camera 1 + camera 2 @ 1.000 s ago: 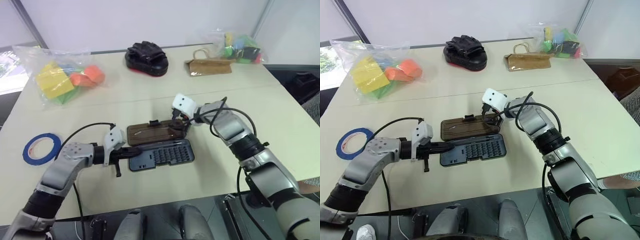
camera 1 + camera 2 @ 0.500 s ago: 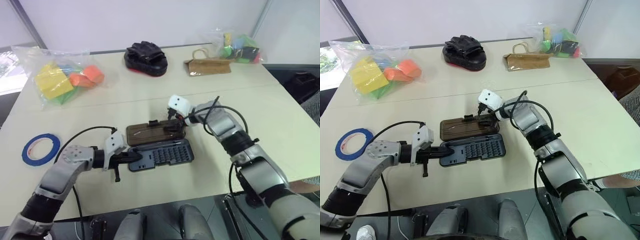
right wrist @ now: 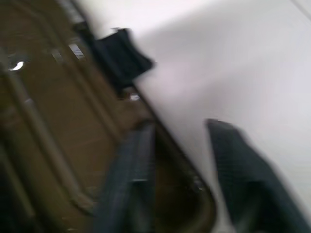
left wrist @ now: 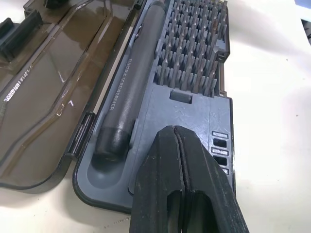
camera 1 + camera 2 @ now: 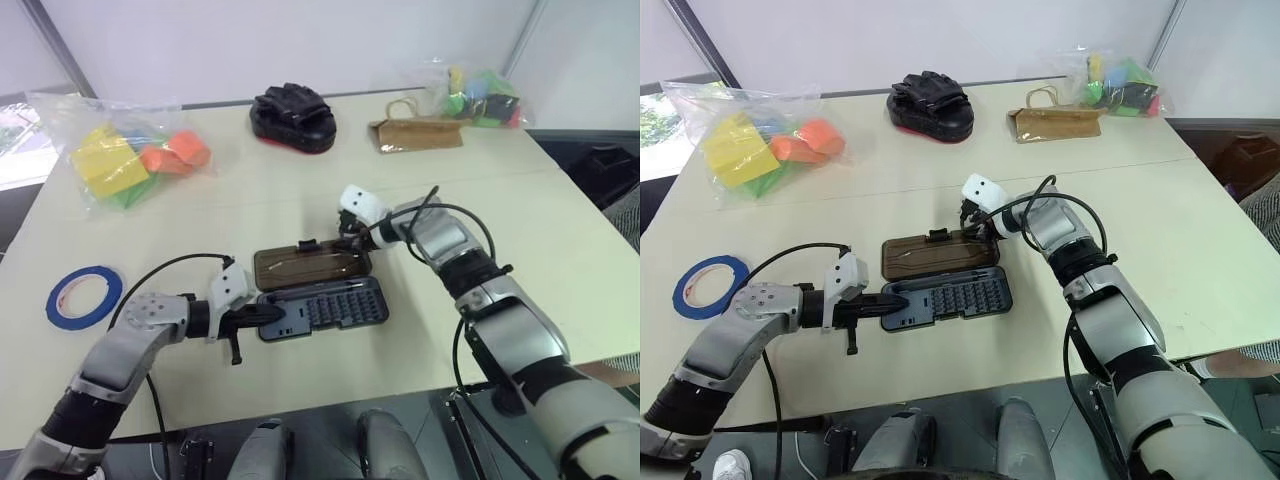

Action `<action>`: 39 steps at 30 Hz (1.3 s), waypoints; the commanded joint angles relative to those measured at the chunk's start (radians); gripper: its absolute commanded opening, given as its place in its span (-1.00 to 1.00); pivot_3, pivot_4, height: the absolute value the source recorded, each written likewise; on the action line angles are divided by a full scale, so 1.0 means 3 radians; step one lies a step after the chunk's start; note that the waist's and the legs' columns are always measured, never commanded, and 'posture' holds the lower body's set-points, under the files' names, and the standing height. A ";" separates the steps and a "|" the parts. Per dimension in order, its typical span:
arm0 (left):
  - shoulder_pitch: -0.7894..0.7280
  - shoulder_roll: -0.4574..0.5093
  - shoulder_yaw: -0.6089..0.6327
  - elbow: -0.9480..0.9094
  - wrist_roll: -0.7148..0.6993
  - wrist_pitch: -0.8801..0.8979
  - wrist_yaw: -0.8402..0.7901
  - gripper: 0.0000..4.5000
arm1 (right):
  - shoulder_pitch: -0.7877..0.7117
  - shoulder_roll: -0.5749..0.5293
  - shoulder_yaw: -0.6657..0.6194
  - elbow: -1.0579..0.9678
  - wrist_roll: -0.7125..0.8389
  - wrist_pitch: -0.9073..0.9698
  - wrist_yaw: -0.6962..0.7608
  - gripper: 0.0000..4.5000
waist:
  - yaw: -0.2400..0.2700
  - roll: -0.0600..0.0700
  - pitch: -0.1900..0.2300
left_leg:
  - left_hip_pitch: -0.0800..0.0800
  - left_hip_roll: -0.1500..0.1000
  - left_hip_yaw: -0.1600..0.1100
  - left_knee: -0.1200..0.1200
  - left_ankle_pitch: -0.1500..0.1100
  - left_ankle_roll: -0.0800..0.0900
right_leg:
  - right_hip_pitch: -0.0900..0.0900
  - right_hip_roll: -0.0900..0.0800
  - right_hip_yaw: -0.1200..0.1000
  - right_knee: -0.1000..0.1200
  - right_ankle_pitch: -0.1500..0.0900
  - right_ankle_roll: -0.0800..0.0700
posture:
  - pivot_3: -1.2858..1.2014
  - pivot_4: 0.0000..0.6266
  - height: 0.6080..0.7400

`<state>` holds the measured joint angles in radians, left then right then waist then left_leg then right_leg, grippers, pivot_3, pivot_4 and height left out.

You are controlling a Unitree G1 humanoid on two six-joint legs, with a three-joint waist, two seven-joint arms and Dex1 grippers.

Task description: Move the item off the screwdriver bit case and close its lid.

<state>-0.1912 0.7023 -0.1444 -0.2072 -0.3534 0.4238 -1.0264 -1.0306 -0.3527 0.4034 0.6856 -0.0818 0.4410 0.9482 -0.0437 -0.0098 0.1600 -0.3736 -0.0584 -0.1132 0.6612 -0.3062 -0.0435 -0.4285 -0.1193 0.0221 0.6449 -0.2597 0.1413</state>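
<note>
On the pale surface (image 5: 560, 250) near its front edge, the bit case (image 5: 322, 309) lies open, lid (image 5: 308, 266) flat behind. Left pincer (image 4: 181, 145), shut, pins the tray; right pincer (image 3: 177, 160) straddles the lid's far corner (grip uncertain). Best swing it slowly over the hinge.

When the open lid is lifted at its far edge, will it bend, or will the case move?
The lid looks like thin smoky plastic, so it may flex a little. It lies flat, hinged to the case, so it should swing over. The flat case looks light; the left claw pressing it probably keeps it from sliding.
</note>
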 commanded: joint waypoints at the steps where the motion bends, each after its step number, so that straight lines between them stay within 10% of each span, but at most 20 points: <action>1: 0.0001 -0.0020 0.0015 -0.0035 0.0024 -0.0024 0.0024 -1.00 | 0.0101 -0.0022 0.0056 -0.0018 -0.0132 0.0089 0.0000 -0.98 | 0.0000 0.0000 -0.0001 | 0.0003 0.0000 -0.0001 0.0000 0.0000 0.0000 | 0.0003 0.0000 0.0000 0.0001 0.0000 0.0000 | 0.03 -0.52 1.00; 18: -0.0172 -0.0152 0.0051 0.0114 0.0090 -0.0092 0.0126 -1.00 | 0.0308 -0.0152 0.0360 -0.0279 -0.0442 -0.0042 0.0512 -0.98 | 0.0021 0.0000 -0.0002 | 0.0001 -0.0001 -0.0004 -0.0001 -0.0001 0.0001 | 0.0002 0.0000 -0.0003 -0.0001 0.0000 0.0000 | 0.03 -0.52 1.00; 27: -0.0178 -0.0188 0.0064 0.0117 0.0107 -0.0110 0.0164 -1.00 | 0.0042 0.0003 0.0248 0.0509 -0.0562 -0.0342 0.0439 0.78 | 0.0012 -0.0001 -0.0006 | 0.0002 -0.0001 -0.0006 -0.0002 -0.0001 0.0000 | 0.0005 0.0000 -0.0005 -0.0003 0.0000 0.0000 | 0.03 -0.52 1.00; 33: -0.0168 -0.0207 0.0066 0.0101 0.0124 -0.0117 0.0184 -1.00 | -0.0090 0.0090 0.0198 0.0869 -0.0620 -0.0464 0.0415 0.78 | -0.0002 0.0000 -0.0010 | 0.0004 0.0000 -0.0005 -0.0002 -0.0003 -0.0003 | 0.0005 0.0000 -0.0004 -0.0004 0.0000 0.0000 | 0.03 -0.52 1.00; 39: -0.0166 -0.0210 0.0080 0.0060 0.0122 -0.0109 0.0216 -1.00 | -0.0109 0.0095 0.0232 0.1054 -0.0682 -0.0582 0.0467 -0.27 | 0.0002 0.0000 -0.0027 | 0.0007 0.0000 -0.0005 -0.0001 -0.0003 -0.0004 | 0.0009 0.0001 -0.0004 -0.0003 0.0000 0.0000 | 0.03 -0.52 1.00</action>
<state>-0.2391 0.6384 -0.1429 -0.1589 -0.3139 0.4053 -0.9635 -1.1178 -0.3280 0.4185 0.9142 -0.2228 0.2504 1.0907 -0.0432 -0.0097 0.1519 -0.3715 -0.0584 -0.1148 0.6612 -0.3071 -0.0448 -0.4255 -0.1191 0.0208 0.6440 -0.2597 0.1412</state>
